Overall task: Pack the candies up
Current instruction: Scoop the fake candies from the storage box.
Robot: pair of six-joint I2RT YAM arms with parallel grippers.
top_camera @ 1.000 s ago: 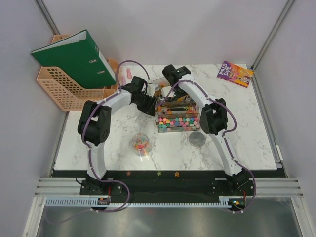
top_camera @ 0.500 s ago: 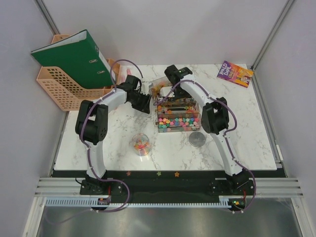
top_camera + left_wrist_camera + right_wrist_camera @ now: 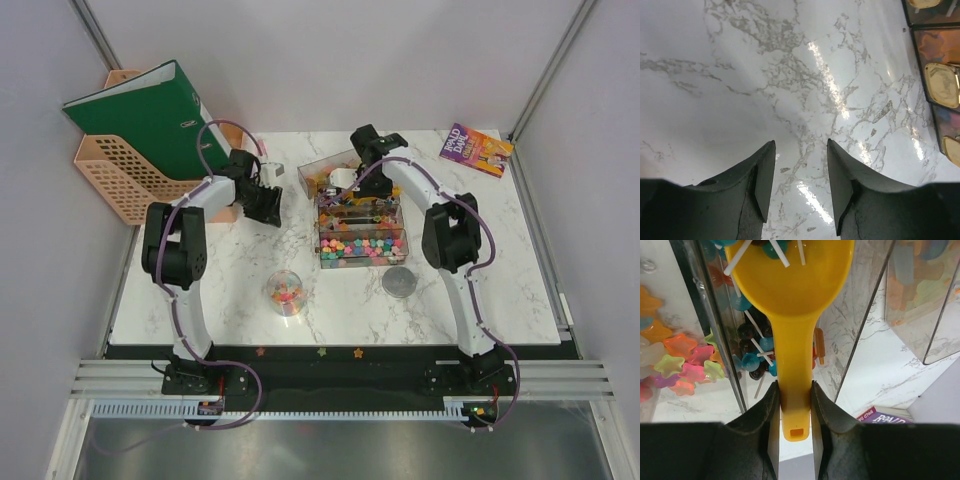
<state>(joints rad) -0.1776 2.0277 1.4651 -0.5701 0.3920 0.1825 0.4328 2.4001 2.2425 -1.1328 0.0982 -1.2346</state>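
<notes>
Many small star-shaped candies (image 3: 360, 245), pink, green, yellow and orange, fill the near compartment of the clear divided box (image 3: 362, 264) at mid-table; more sit in the clear cup (image 3: 270, 285) nearer the bases; lollipops (image 3: 752, 362) lie in the far compartment; right gripper (image 3: 794, 392) clamps the yellow-orange scoop (image 3: 790, 285) by its handle; left gripper (image 3: 800, 150) hangs half-spread, empty, over the marble table (image 3: 765, 75).

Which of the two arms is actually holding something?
The right arm's fingers grip the yellow scoop; the left arm's fingers stand open and empty.
</notes>
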